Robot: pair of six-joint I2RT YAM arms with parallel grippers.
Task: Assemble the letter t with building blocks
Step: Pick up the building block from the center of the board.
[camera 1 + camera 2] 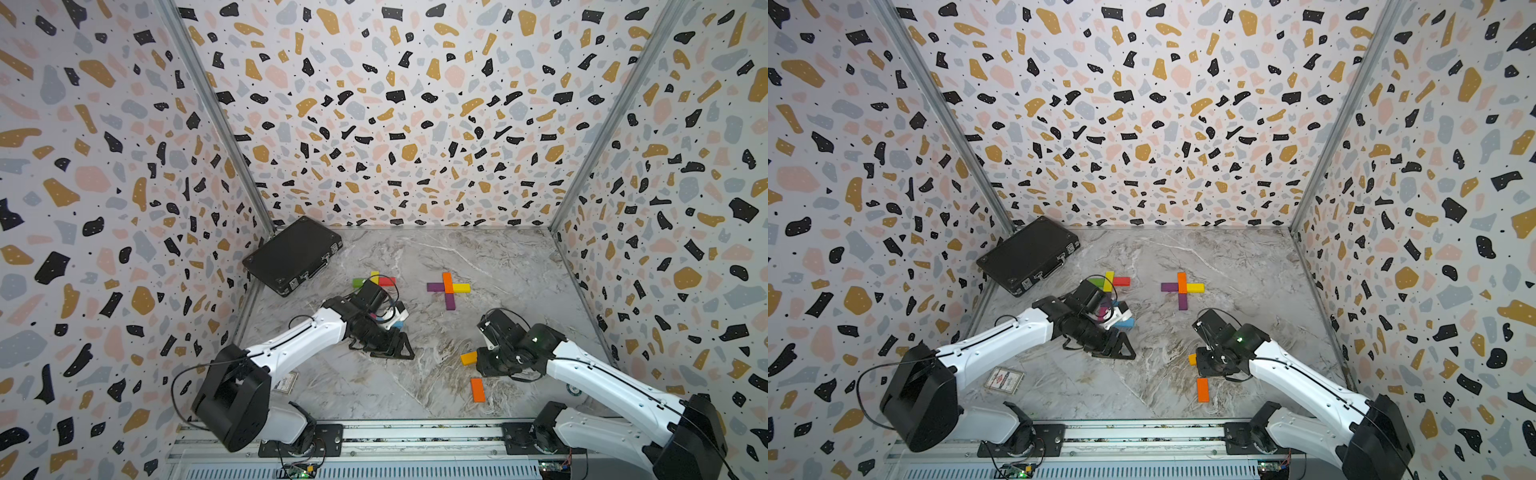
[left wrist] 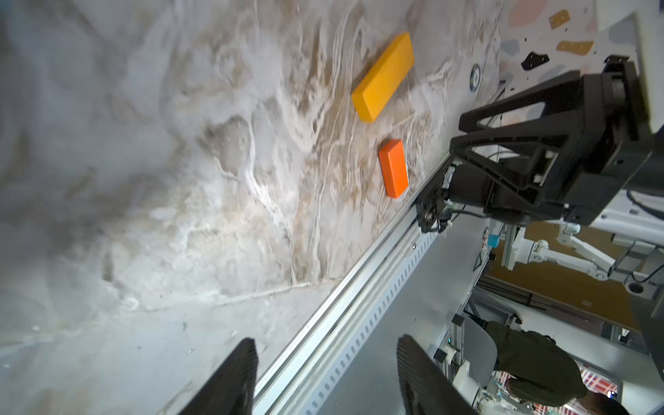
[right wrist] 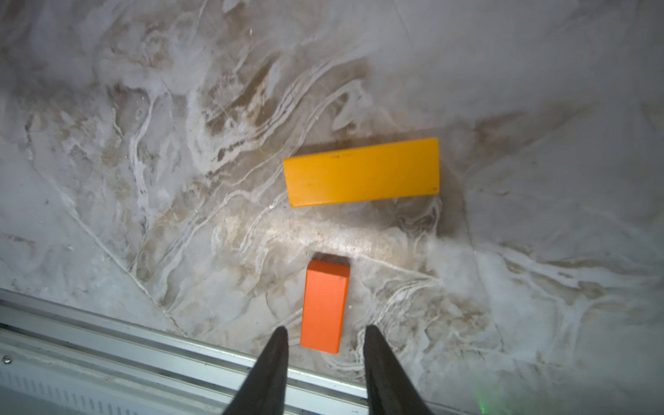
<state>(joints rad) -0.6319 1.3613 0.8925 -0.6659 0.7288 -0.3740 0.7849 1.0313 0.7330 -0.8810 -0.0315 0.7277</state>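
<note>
**Both grippers open, 2 orange-toned blocks lie loose near the front rail**

The right gripper [image 3: 327, 330] hangs over the marble tabletop [image 1: 415, 257] with its fingers [image 3: 278, 355] parted. The near end of the short orange block [image 3: 325, 305] lies between the fingertips, and a strip of bare marble shows on each side, so nothing is gripped. Just beyond it lies the long yellow-orange block [image 3: 361, 172], flat and crosswise. The short block's far end points at its long side, with a clear gap between the 2. In both top views the right gripper hides part of the long block.

The left gripper [image 2: 327, 350] is wide open and empty; between its fingers [image 2: 244, 373] only the table edge and the rail show. Its arm reaches over the left middle of the table.

A cross of 4 blocks [image 1: 448, 287] lies mid-table, well apart from both grippers: orange at the far end, purple on 1 side, yellow on the other, purple nearest the robot. They look joined, though I cannot tell if all of them touch.

To its left, a green block [image 1: 358, 282], a yellow block [image 1: 375, 277] and a red block [image 1: 387, 281] sit close together, partly hidden by the left wrist. A blue block [image 1: 1124, 323] peeks out under that wrist.

A closed black case [image 1: 293, 255] rests in the far left corner.
</note>
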